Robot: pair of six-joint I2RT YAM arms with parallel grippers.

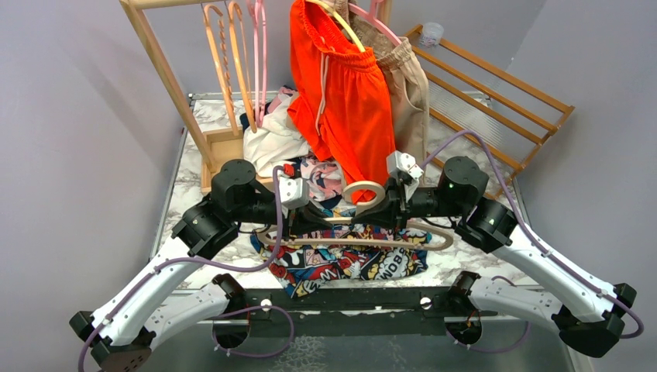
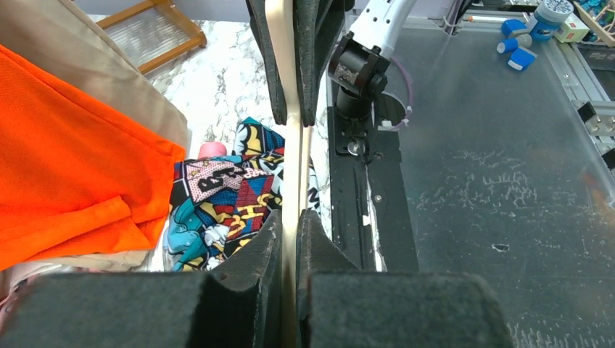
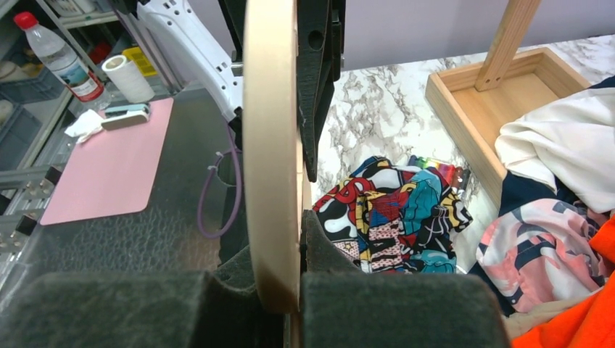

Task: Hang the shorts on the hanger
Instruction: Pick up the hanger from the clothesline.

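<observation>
Left gripper (image 2: 289, 232) is clamped on the pale cream plastic hanger (image 3: 270, 145). Right gripper (image 3: 291, 250) is clamped on it too, by the hook loop. In the top view the hanger sits at frame centre, between both arms. Multicoloured comic-print fabric shorts (image 1: 341, 262) lie crumpled on the marble table (image 1: 472, 262), lower centre, under the hanger. They don't touch. Plain orange shorts (image 1: 341, 93) hang upper centre on the wooden rack (image 1: 166, 77).

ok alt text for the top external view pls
Both the left gripper and right gripper clamp the cream hanger above the comic-print shorts lying on the marble table. Behind, orange shorts and beige shorts hang on a wooden rack.
</observation>
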